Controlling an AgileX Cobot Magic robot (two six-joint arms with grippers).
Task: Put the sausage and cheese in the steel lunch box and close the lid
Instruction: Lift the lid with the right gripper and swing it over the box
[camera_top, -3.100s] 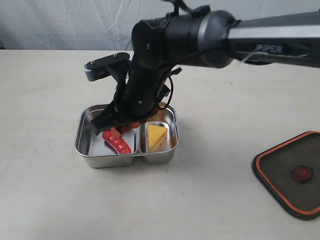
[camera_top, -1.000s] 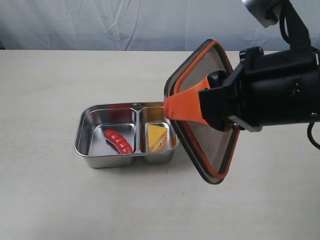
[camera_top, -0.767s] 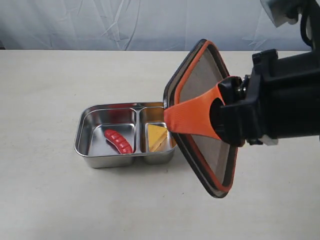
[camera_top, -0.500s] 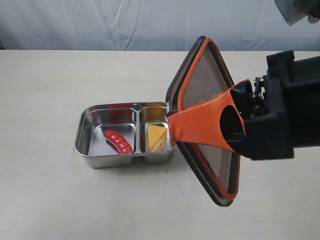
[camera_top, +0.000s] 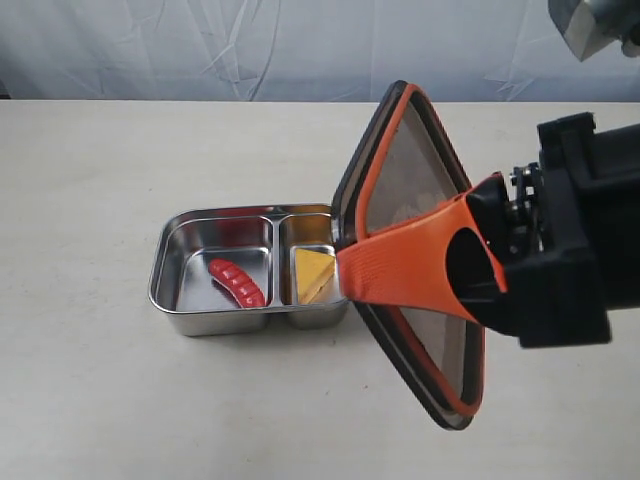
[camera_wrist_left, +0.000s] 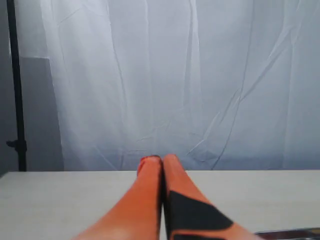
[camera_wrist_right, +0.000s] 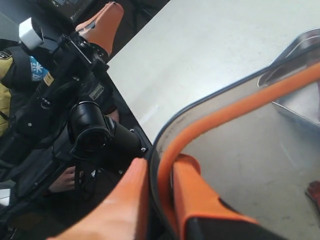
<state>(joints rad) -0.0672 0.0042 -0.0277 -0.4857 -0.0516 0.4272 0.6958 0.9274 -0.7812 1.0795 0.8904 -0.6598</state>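
Observation:
The steel lunch box (camera_top: 240, 322) stands open on the table. The red sausage (camera_top: 235, 282) lies in its larger compartment and the yellow cheese (camera_top: 313, 272) in the smaller one. My right gripper (camera_top: 345, 258) is shut on the rim of the dark lid (camera_top: 410, 185), which hangs steeply tilted in the air beside the box's right end, orange seal showing. In the right wrist view the gripper (camera_wrist_right: 160, 167) pinches the lid (camera_wrist_right: 240, 145) edge between both fingers, with the lunch box (camera_wrist_right: 300, 60) beyond. My left gripper (camera_wrist_left: 161, 161) is shut and empty.
The table is beige, with a white curtain (camera_top: 200, 50) behind it. In the right wrist view the left arm (camera_wrist_right: 85, 115) stands past the table's edge, away from the box. A sliver of steel rim (camera_wrist_left: 295, 232) shows in the left wrist view.
The right arm has drawn back to the right. The lid in its grip has swung steeper, and it has risen off the table. Sausage, cheese and box have not moved.

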